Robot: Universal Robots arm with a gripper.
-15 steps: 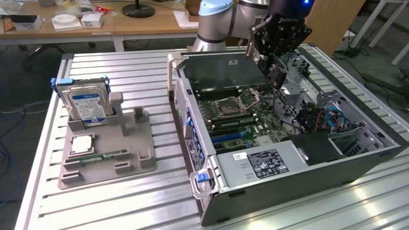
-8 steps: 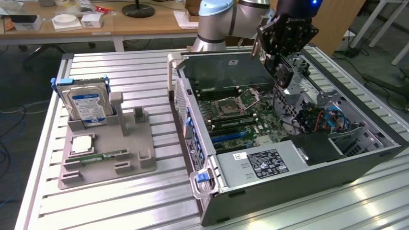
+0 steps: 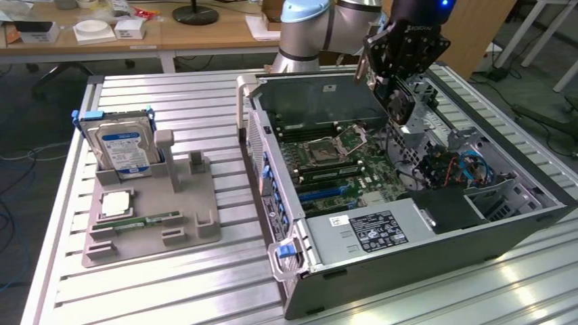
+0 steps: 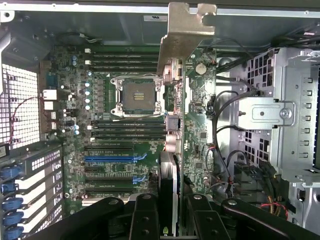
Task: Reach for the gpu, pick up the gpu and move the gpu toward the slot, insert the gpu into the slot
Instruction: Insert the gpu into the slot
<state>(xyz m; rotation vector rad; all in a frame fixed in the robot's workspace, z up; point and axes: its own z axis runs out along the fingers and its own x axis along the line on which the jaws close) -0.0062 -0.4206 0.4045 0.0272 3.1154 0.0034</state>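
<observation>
**Gpu held over the open case, not seated**

Exterior view: the gripper (image 3: 394, 80) hangs above the open computer case (image 3: 434, 250), towards the exterior view's right. Its fingers are closed on the gpu (image 3: 404, 108), a dark card that hangs upright over the far end of the green motherboard (image 3: 348, 172). The card is clear of the board, beyond the CPU socket (image 3: 327, 150). The blue slot (image 3: 318, 196) lies nearer the camera, apart from the card. On the exterior view's left, a blue-labelled hard drive (image 3: 126, 147) stands in a grey holder (image 3: 194, 223) on the slatted metal table (image 3: 181, 284).

Wrist view: the gpu (image 4: 169, 185) shows edge-on, running away from the camera, with its silvery bracket (image 4: 185, 35) at the far end. The gripper (image 4: 171, 205) has the card's near end between its black fingers (image 4: 145, 215), one on each side, closed partway on it. Below, the motherboard (image 4: 200, 135) lies flat. The card's edge passes just beside the CPU socket (image 4: 139, 97). The blue slot (image 4: 110, 158) lies crosswise to the card, on the same side as the socket, with nothing plugged into it.
</observation>
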